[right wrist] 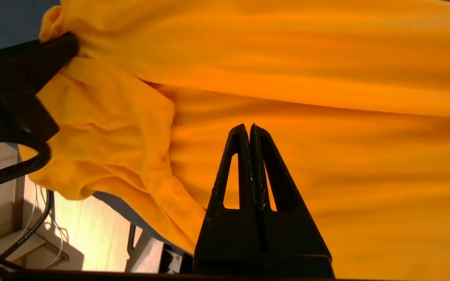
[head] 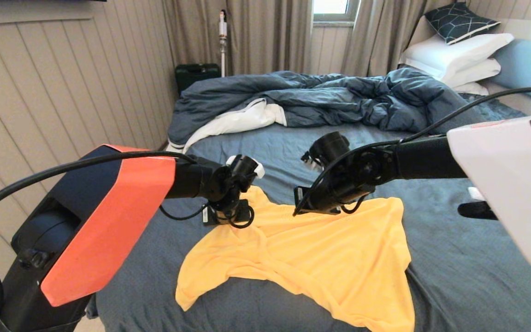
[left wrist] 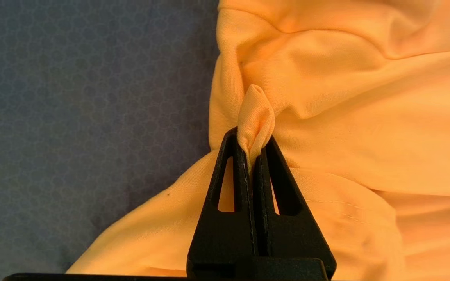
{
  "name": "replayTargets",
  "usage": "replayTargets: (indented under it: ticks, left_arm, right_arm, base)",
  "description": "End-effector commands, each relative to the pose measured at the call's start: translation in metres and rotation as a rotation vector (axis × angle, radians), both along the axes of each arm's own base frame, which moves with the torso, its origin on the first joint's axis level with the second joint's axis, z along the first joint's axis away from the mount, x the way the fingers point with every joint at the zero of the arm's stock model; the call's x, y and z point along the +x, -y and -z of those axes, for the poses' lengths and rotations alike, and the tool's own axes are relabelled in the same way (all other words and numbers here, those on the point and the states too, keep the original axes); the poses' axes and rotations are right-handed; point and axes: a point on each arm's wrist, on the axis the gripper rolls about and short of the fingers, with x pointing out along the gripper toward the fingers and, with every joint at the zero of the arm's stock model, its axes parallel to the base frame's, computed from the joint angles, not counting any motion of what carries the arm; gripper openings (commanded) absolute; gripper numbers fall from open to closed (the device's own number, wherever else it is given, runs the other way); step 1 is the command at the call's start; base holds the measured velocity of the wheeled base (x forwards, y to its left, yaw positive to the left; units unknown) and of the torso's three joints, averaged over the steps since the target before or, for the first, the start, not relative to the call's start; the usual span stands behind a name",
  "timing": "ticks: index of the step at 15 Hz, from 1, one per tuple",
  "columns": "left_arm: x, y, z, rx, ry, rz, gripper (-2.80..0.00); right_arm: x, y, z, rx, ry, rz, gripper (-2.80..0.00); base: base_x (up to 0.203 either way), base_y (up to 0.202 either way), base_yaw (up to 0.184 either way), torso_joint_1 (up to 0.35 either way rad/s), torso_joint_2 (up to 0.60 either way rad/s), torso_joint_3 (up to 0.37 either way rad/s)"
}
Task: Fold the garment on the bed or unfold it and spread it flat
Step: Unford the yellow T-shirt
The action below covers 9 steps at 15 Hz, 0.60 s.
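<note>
Garment [head: 321, 258]: yellow T-shirt, rumpled on the bed [head: 454, 267], long axis running left to right between both arms.
Left gripper [left wrist: 253, 150]: jaws clamped on a fabric fold at the left edge.
Right gripper [right wrist: 250, 130]: jaws together, over the far hem; nothing visibly caught.
Obstacles: duvet [head: 321, 99] well beyond.

Head camera high, facing bed [head: 454, 276]; 2 wrist cameras close above garment [head: 321, 258], shared.

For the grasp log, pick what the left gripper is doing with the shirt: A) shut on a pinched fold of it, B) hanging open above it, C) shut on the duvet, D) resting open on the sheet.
A: in the left wrist view the left gripper is closed with a fold of the yellow shirt squeezed between its fingers.
</note>
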Motion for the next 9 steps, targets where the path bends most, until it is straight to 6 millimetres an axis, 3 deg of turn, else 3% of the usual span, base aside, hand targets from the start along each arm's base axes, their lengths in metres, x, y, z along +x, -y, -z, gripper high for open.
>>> replayTargets:
  ticks: [1, 2, 3, 9]
  left_arm:
    - [0.0, 0.0, 0.001, 0.001, -0.002, -0.005, -2.8]
    - [-0.001, 0.0, 0.0, 0.001, -0.003, -0.003, -2.8]
    - [-0.001, 0.0, -0.001, -0.002, 0.001, -0.002, 0.0]
    - [-0.002, -0.002, -0.005, -0.001, 0.003, -0.004, 0.0]
  right_arm:
    - [0.002, -0.005, 0.011, -0.007, -0.027, -0.006, -2.8]
    - [0.002, -0.008, 0.014, -0.009, -0.032, -0.011, -2.8]
    - [0.003, -0.008, 0.016, -0.009, -0.032, -0.011, -2.8]
    - [0.014, -0.011, 0.028, -0.012, -0.041, -0.003, -2.8]
  base:
    - [0.0, 0.0, 0.0, 0.0, 0.0, 0.0]
    - [0.0, 0.0, 0.0, 0.0, 0.0, 0.0]
    - [0.0, 0.0, 0.0, 0.0, 0.0, 0.0]
    - [0.0, 0.0, 0.0, 0.0, 0.0, 0.0]
